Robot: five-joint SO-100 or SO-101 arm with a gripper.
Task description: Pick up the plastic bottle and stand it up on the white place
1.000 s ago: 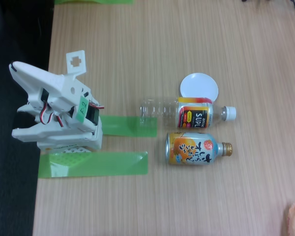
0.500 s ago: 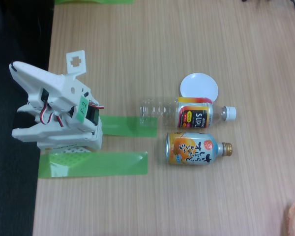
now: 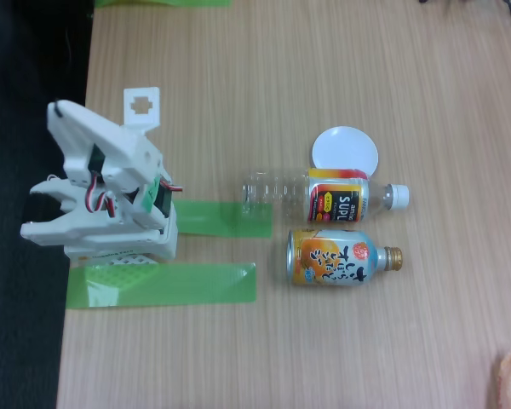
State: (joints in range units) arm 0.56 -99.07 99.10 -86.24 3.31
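A hobby robotics desk: wood-grain table; green tape strips; white arm.

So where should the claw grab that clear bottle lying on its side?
Probably across the clear ribbed body of the plastic bottle, coming down from above. It lies flat with its cap pointing right in the fixed view, and the orange can lies close beside the labelled half, so the bare half leaves the fingers more room.
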